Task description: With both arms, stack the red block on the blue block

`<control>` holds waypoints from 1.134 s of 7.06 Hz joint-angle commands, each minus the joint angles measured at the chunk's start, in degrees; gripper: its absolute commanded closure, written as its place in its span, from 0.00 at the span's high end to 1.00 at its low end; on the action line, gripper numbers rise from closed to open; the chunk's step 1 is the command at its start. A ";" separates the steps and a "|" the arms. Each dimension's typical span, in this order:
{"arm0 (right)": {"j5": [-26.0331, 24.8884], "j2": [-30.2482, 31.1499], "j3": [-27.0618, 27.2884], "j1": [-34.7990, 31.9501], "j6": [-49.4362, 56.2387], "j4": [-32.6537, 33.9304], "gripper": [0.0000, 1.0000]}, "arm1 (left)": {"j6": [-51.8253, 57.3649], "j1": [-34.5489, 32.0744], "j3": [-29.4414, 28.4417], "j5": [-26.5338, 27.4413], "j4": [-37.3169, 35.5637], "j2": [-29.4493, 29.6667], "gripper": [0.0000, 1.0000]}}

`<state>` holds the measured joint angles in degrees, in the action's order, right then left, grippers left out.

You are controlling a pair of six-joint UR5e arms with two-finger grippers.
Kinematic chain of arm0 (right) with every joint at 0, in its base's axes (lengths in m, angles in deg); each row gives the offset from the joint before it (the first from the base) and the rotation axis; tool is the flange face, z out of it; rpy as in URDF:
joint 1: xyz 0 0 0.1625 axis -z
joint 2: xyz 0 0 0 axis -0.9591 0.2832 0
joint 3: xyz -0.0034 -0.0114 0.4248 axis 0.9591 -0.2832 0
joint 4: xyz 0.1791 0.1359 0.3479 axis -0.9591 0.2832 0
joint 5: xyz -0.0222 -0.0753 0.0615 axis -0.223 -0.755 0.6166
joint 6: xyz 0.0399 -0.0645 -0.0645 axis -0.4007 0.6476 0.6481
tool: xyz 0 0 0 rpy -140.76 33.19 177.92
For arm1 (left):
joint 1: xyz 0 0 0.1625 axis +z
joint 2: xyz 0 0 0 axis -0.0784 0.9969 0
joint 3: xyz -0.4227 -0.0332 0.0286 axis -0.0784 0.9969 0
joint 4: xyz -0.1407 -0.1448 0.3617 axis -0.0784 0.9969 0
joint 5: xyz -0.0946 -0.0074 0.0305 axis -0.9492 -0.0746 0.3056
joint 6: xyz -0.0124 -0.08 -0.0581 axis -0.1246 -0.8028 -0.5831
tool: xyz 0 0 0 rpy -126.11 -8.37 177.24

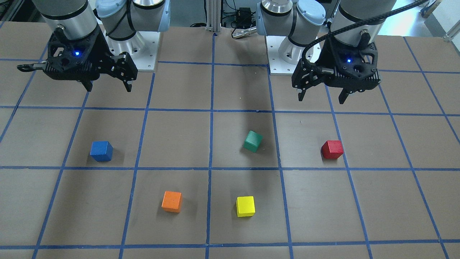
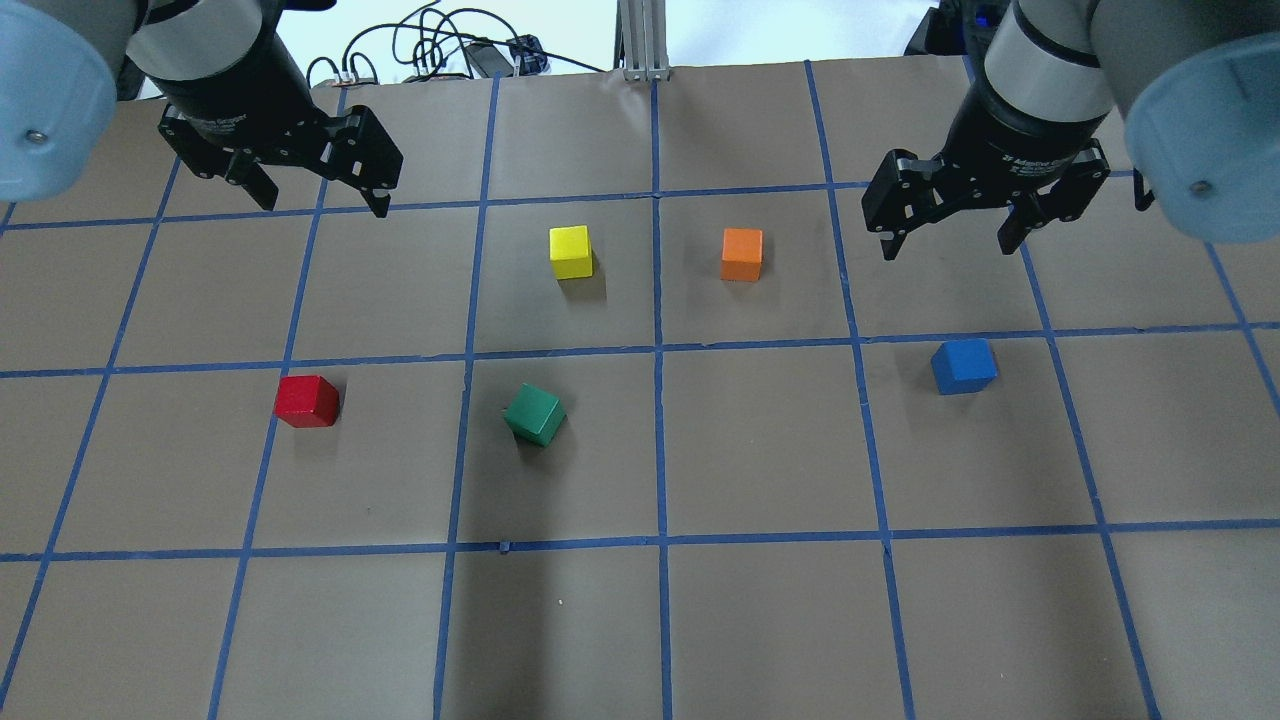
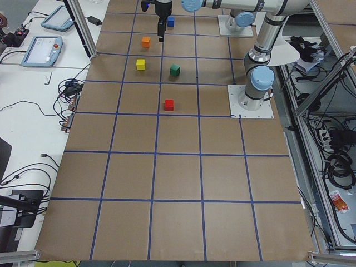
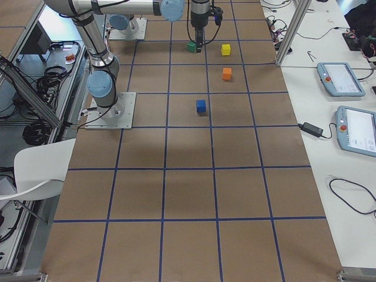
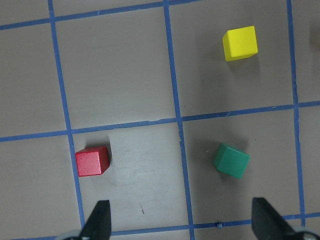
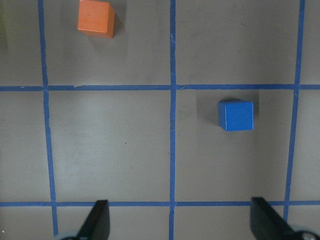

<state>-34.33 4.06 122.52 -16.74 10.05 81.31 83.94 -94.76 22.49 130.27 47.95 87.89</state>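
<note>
The red block (image 1: 332,149) lies on the brown gridded table on the robot's left side; it also shows in the overhead view (image 2: 307,401) and the left wrist view (image 5: 92,161). The blue block (image 1: 101,151) lies on the robot's right side, also in the overhead view (image 2: 964,366) and the right wrist view (image 6: 235,115). My left gripper (image 2: 325,203) is open and empty, held above the table beyond the red block. My right gripper (image 2: 946,247) is open and empty, held above the table beyond the blue block.
A green block (image 2: 535,414) sits turned near the middle. A yellow block (image 2: 571,252) and an orange block (image 2: 742,254) lie farther out, between the two grippers. Both arm bases (image 1: 133,50) stand on white plates at the robot's edge of the table.
</note>
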 commanded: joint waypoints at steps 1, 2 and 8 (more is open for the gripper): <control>0.00 0.00 0.00 0.03 -0.03 0.13 1.00 | 0.00 0.08 0.15 -0.14 -0.06 0.44 1.00; -0.09 -0.08 0.08 0.03 -0.03 -0.13 1.00 | 0.00 0.08 0.15 0.38 0.02 0.36 1.00; -0.09 -0.08 0.08 0.03 0.05 -0.22 1.00 | 7.16 12.08 2.25 -0.58 5.56 2.63 1.00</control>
<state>-34.42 3.98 122.58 -16.71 10.04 81.17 86.43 -88.38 23.40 129.99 52.91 89.52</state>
